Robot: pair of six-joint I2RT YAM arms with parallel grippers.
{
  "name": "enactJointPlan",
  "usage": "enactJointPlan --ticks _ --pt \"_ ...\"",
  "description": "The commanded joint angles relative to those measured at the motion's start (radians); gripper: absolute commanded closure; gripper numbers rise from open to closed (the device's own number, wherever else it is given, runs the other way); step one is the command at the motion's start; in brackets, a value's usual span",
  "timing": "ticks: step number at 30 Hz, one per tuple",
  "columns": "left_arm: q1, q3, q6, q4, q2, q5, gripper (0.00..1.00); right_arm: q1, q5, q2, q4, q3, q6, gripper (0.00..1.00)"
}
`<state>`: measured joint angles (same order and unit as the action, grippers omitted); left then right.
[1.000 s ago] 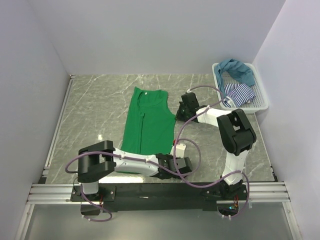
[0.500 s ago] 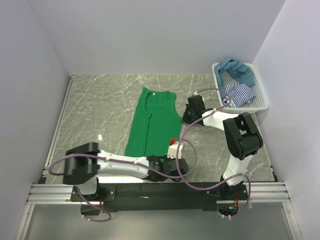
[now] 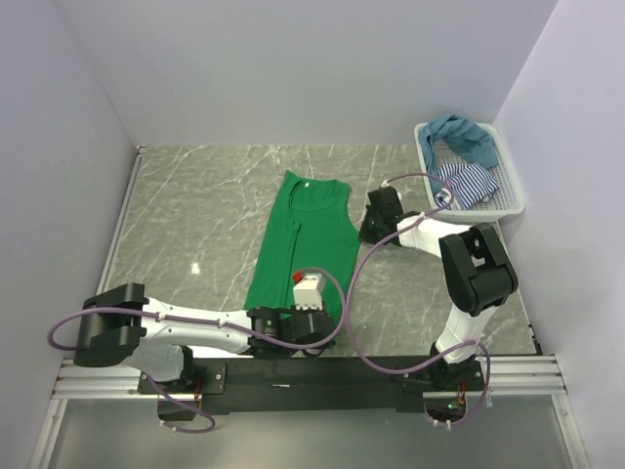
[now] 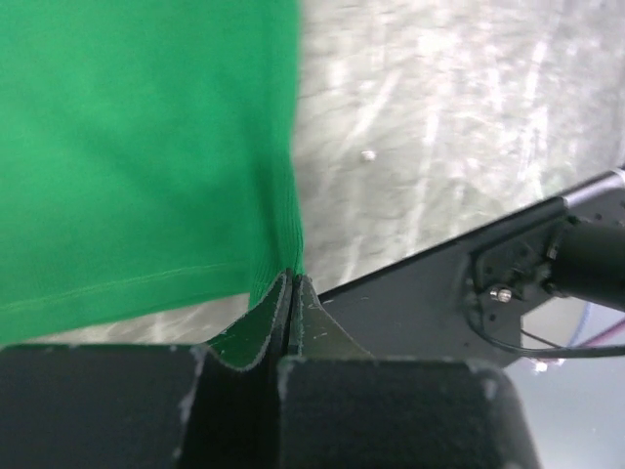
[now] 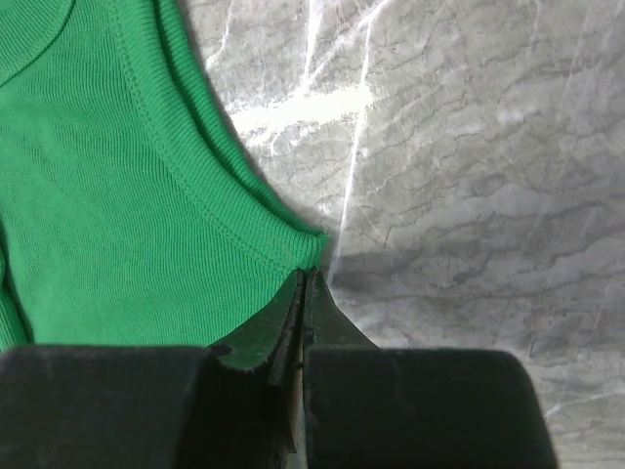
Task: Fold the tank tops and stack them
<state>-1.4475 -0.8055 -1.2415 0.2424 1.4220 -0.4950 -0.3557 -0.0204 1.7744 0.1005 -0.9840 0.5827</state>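
The bright green tank top (image 3: pixel 303 244) lies flat in the middle of the table, neck toward the back. My left gripper (image 3: pixel 327 318) is shut on its near right hem corner; in the left wrist view the fingertips (image 4: pixel 293 283) pinch the green fabric (image 4: pixel 146 147). My right gripper (image 3: pixel 363 227) is shut on the right armhole corner, shown in the right wrist view (image 5: pixel 305 278) against the green knit (image 5: pixel 117 195). The teal-blue top (image 3: pixel 459 132) and the striped top (image 3: pixel 467 181) lie bunched in the white basket (image 3: pixel 511 200).
The basket stands at the back right corner against the wall. The black rail (image 3: pixel 293 376) runs along the near edge, close behind my left gripper. Marble table surface (image 3: pixel 186 215) lies to the left of the green top.
The green top has slid to the right, with both grippers holding it. My left arm's elbow has swung out to the left. My right gripper has shifted slightly right.
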Motion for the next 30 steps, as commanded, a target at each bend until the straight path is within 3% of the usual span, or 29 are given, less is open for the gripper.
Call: enactJointPlan --ticks 1,8,14,30 --pt "-0.007 0.054 -0.11 0.024 -0.073 -0.062 0.99 -0.015 -0.039 -0.05 0.042 -0.056 -0.004 1.0" --pt "-0.007 0.129 -0.219 0.089 -0.147 -0.106 0.99 -0.097 -0.076 -0.004 0.093 -0.178 0.011 1.0" --pt "-0.007 0.132 -0.34 0.236 -0.15 -0.139 0.99 -0.17 -0.102 0.107 0.157 -0.335 0.025 1.0" --pt "-0.007 0.224 -0.46 0.348 -0.251 -0.131 0.99 -0.284 -0.136 0.298 0.229 -0.581 0.036 1.0"
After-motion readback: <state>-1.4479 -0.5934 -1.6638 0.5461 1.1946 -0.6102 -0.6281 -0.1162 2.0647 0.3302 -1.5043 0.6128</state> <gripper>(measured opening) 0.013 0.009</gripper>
